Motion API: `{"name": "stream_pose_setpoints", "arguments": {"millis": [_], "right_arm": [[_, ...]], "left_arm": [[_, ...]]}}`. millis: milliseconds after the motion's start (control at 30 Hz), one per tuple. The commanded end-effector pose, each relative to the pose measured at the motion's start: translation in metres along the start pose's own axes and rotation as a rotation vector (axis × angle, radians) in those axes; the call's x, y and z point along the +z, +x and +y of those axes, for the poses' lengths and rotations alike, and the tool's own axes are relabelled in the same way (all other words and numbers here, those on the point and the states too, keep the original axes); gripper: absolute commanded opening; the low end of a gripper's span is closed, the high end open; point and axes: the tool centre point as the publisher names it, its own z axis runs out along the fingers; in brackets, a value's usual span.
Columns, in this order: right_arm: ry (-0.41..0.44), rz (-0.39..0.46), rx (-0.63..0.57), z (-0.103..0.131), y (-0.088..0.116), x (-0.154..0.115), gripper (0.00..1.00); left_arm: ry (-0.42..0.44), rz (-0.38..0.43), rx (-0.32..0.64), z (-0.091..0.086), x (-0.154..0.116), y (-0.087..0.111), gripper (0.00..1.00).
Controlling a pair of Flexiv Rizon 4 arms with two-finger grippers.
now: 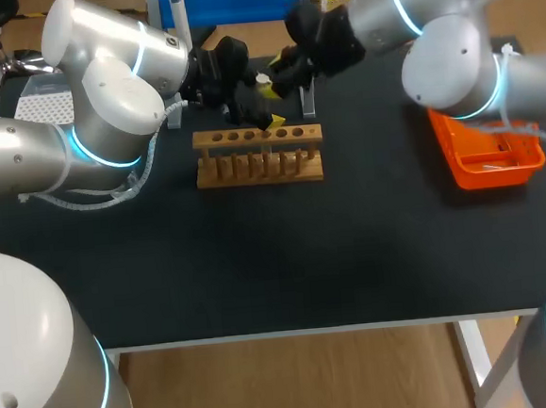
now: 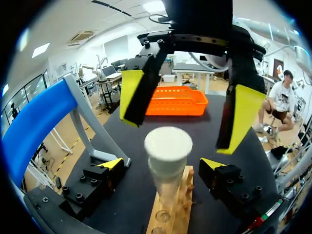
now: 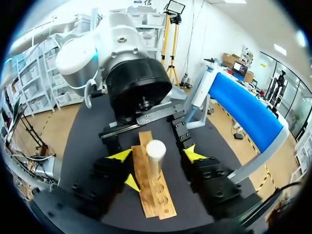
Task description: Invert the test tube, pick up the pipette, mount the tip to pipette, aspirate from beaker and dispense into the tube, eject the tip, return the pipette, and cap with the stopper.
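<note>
Glass test tube [image 2: 166, 180] w/ white stopper [image 2: 168, 145] on top stands upright in the wooden rack [image 1: 258, 155], at far middle of the table. Left gripper [image 2: 161, 164] has its fingers apart, one on each side of the tube, not touching. Right gripper [image 3: 157, 155] is spread wide too. I judge the tube light, fragile and slippery, so hold the glass just under the stopper, gently.
</note>
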Motion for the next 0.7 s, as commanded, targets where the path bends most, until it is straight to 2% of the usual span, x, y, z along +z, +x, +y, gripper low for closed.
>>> {"name": "stream_pose_setpoints", "arguments": {"millis": [33,267,433,600,667,700], "right_arm": [[-0.042,0.006,-0.002,-0.005,0.000,-0.014,1.00],[-0.073,-0.005,-0.024,-0.014,-0.006,-0.034,1.00],[-0.156,0.057,-0.049,-0.014,-0.003,-0.047,1.00],[-0.254,0.107,-0.089,-0.012,-0.002,-0.050,1.00],[-0.264,0.127,-0.108,-0.012,-0.001,-0.047,1.00],[-0.276,0.137,-0.119,-0.011,0.001,-0.046,0.92]], "left_arm": [[-0.003,0.002,-0.002,0.000,0.001,-0.001,1.00],[-0.003,0.002,-0.002,0.000,0.001,-0.001,1.00],[-0.003,0.002,-0.002,0.000,0.001,-0.001,1.00],[-0.003,0.002,-0.002,0.000,0.001,-0.001,1.00],[-0.003,0.002,-0.002,0.000,0.001,-0.001,1.00],[-0.003,0.002,-0.002,0.000,0.001,-0.001,1.00]]}}
